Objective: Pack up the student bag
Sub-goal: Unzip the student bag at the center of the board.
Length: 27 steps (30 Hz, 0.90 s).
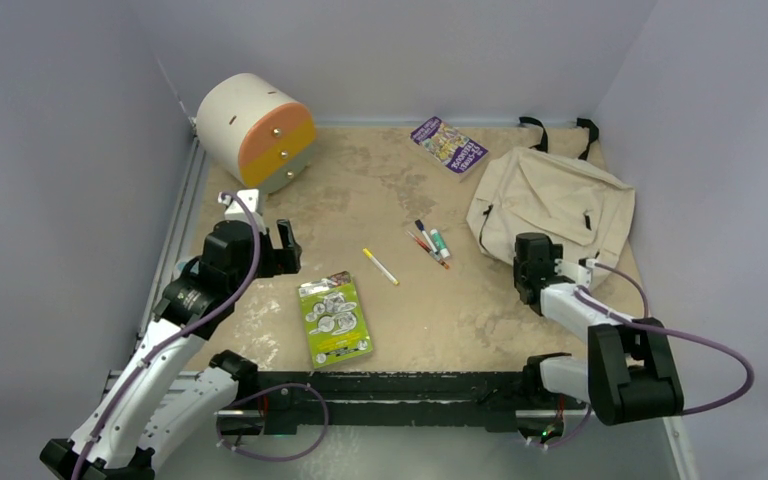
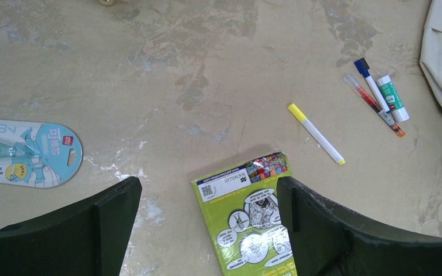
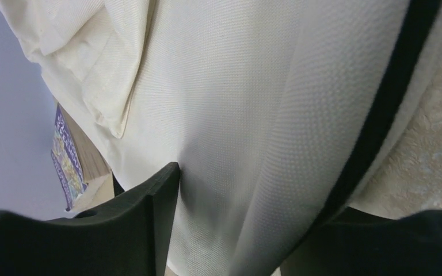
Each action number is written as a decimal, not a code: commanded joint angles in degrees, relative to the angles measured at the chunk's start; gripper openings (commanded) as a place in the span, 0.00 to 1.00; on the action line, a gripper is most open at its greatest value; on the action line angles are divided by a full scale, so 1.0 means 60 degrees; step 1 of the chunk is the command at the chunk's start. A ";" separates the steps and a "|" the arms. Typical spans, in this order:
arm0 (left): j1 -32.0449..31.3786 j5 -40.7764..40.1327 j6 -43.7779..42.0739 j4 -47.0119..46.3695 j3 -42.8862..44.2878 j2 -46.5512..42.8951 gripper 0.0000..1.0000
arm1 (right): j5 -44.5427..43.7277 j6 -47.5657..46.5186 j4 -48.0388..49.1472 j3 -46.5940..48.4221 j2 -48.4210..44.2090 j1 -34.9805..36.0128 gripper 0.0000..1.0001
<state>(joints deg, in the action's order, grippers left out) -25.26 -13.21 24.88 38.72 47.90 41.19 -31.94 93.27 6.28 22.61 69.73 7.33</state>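
The student bag [image 1: 550, 205], beige with black zipper lines and straps, lies flat at the right of the table. My right gripper [image 1: 532, 262] is at its near-left edge. In the right wrist view a fold of bag fabric [image 3: 236, 115] fills the gap of the gripper [image 3: 259, 190]. The jaws stand apart, and the left finger [image 3: 144, 224] touches the cloth. My left gripper [image 1: 265, 250] hangs open and holds nothing. It is above the table by the top edge of a green booklet [image 2: 250, 218].
A yellow marker [image 1: 380, 266], pens [image 1: 425, 240] and a glue stick [image 1: 440, 243] lie mid-table. A purple book [image 1: 448, 145] sits at the back. A cream drawer unit [image 1: 256, 132] stands back left. A blue packet [image 2: 26, 152] lies left of the left gripper.
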 commanded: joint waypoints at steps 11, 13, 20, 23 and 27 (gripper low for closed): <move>-0.0053 0.1145 0.0367 -0.0963 0.0024 -0.0009 0.87 | 0.0822 -0.1370 0.0795 0.0354 -0.1662 -0.0125 0.12; -0.0053 0.1826 0.0559 -0.1425 0.0007 0.0080 0.88 | 0.1027 -0.1365 0.0619 0.0459 -0.2022 -0.0123 0.04; -0.0053 0.3744 0.1402 -0.3295 0.0200 0.0870 0.89 | 0.1742 -0.0868 0.0227 0.0739 -0.3469 -0.0114 0.00; -0.0053 0.4685 0.1955 -0.4291 0.0279 0.1496 0.89 | 0.2442 -0.0306 0.0239 0.0657 -0.3894 -0.0116 0.00; -0.0066 0.6171 0.2953 -0.5980 0.0381 0.2656 0.90 | 0.3674 0.0541 0.0373 0.0197 -0.4176 -0.0124 0.00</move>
<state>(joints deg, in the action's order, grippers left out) -25.26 12.21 35.40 17.65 47.99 52.23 -19.49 90.06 3.75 23.22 46.98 6.42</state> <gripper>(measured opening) 0.893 0.037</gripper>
